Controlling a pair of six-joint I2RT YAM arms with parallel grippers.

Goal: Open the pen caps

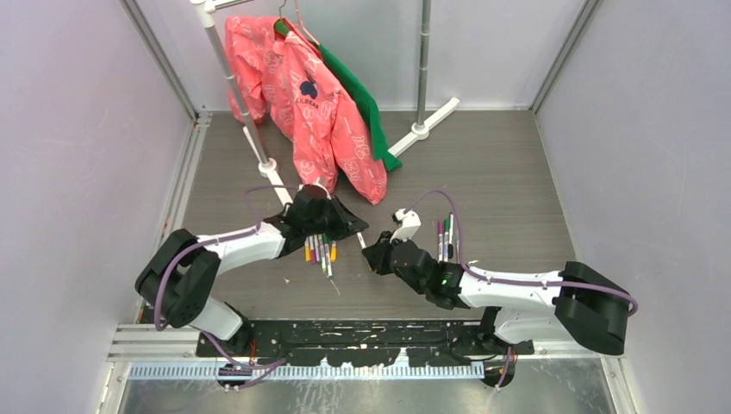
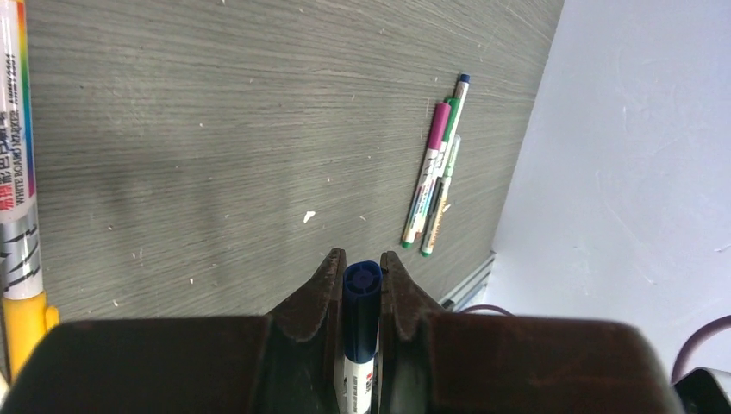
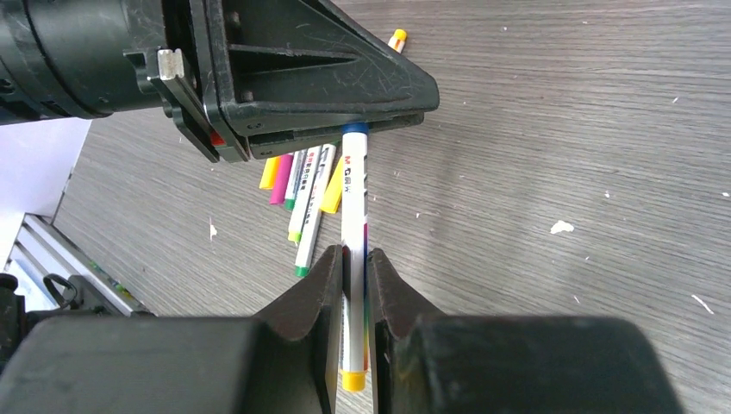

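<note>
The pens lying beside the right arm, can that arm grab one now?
Probably not yet. Those pens lie close, but the right tool is shut on a white pen whose blue cap the left tool grips.

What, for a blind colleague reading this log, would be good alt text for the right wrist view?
The right gripper clamps a white marker by its barrel while the left gripper, just beyond, grips the same marker's blue cap. Several more markers lie loose together behind on the grey wood-grain table.

Tabletop (image 3: 560, 103) is showing matt grey woodgrain, probably laminate; centre-frame pen barrel (image 3: 353, 207) is reading glossy white plastic, blue cap (image 2: 362, 293) smooth plastic.
</note>
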